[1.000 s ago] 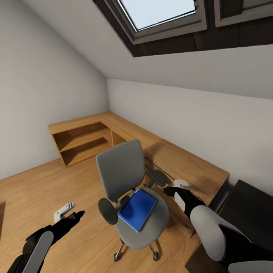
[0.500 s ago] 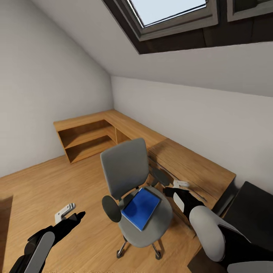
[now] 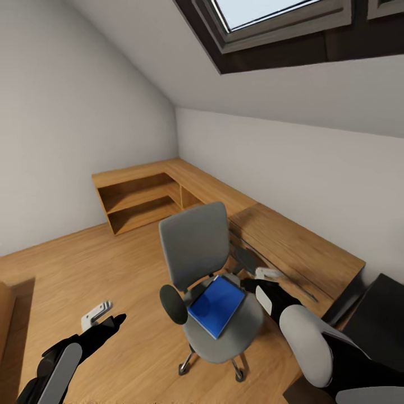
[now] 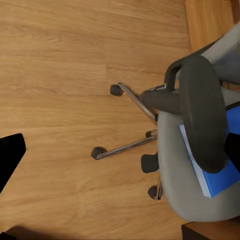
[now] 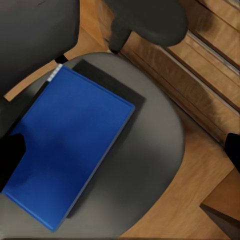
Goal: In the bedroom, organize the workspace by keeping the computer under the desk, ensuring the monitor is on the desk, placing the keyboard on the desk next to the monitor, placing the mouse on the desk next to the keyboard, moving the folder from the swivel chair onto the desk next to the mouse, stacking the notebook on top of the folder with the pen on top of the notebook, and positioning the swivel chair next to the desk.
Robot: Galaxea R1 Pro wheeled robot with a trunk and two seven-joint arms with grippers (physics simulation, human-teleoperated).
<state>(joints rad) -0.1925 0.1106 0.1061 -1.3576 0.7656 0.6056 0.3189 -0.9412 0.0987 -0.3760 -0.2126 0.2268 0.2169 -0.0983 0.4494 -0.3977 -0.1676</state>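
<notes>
The grey swivel chair (image 3: 196,247) stands on the wood floor beside a low wood cabinet. A bright blue folder (image 3: 217,306) lies flat on its seat, also seen close up as the folder (image 5: 65,160). My right gripper (image 3: 264,276) hovers open just above the seat's right side, at the folder's edge; in the right wrist view the gripper (image 5: 122,150) spans the folder and seat. My left gripper (image 3: 95,316) is open over bare floor, left of the chair, facing the chair's star base (image 4: 130,120). A black desk (image 3: 381,306) corner shows at the lower right. Monitor, keyboard, mouse, notebook, pen and computer are out of view.
An L-shaped light-wood cabinet (image 3: 168,191) with open shelves runs along the far walls and right behind the chair. A skylight (image 3: 269,17) sits in the sloped ceiling. Open wood floor (image 3: 84,269) lies to the left. The chair's black armrest (image 4: 200,110) is near my left gripper.
The whole picture has shifted right and slightly up, so the camera has moved. Both arms hold the same pose and the folder stays on the seat.
</notes>
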